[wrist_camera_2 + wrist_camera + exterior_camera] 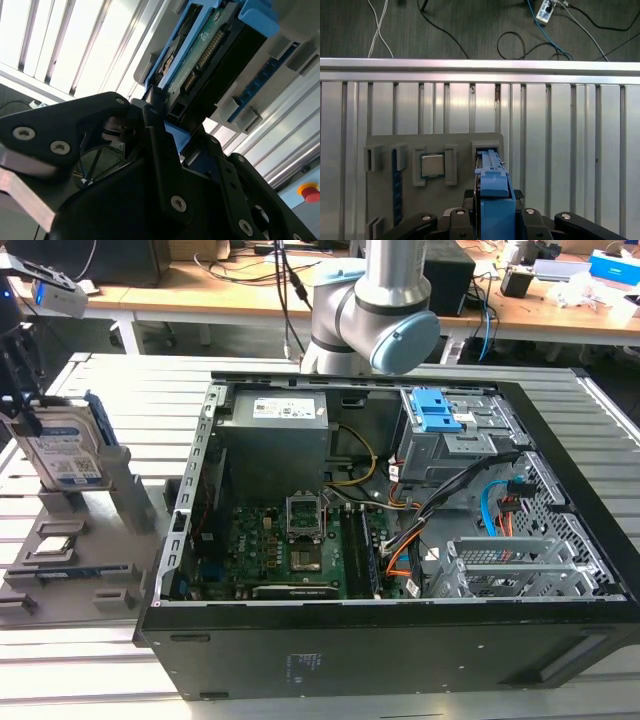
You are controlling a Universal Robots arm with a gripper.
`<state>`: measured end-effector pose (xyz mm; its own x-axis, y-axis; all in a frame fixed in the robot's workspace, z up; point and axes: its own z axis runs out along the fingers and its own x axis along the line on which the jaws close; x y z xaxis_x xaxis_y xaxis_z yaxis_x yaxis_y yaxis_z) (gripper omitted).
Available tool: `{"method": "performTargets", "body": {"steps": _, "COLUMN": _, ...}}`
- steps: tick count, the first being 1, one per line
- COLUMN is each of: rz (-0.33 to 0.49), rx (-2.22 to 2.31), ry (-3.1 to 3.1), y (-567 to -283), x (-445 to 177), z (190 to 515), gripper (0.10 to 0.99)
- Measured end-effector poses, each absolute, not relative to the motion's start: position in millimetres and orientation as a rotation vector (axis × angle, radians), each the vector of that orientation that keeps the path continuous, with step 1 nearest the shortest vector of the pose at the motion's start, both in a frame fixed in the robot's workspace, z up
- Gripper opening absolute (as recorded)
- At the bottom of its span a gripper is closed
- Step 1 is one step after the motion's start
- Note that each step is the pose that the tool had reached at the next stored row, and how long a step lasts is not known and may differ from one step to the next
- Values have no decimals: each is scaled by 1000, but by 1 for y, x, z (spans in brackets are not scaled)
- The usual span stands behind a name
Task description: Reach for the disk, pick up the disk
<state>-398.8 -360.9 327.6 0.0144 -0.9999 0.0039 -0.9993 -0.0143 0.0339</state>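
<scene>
One arm (370, 300), one gripper (494, 196), one disk (62, 445). The disk stands on edge over the grey holder (125, 495) at the exterior view's left, label side facing the camera, blue rail along its edge. Whether its lower edge rests in the holder's slot or is clear of it: cannot tell.

Claw: in the first wrist view the black jaws sit tight against both sides of the disk's (495, 186) blue rail, so they are clamped on it. In the second wrist view one finger (160, 145) lies against the end of the disk (210, 45), whose green circuit board and connector row show.

Holder (460, 142), seen from above: several slots. One holds one square silver chip (432, 165), one holds one thin blue strip (396, 185), and one has the disk in or over it.

One black computer case (400, 640) lies open on the slatted metal table (130, 380), well apart from the disk. Inside it:
- one grey power supply (275, 440)
- one green motherboard (260, 550)
- one blue bracket (437, 412) on the drive bay
- loose yellow, orange and blue cables

One red button (307, 191) shows in the second wrist view
</scene>
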Motion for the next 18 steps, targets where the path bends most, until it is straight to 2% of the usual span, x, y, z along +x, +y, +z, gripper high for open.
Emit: {"method": "performTargets", "body": {"steps": 18, "rz": -33, "rx": 2218, "ry": -2186, "y": -361, "x": -399, "z": 356, "gripper": 365}}
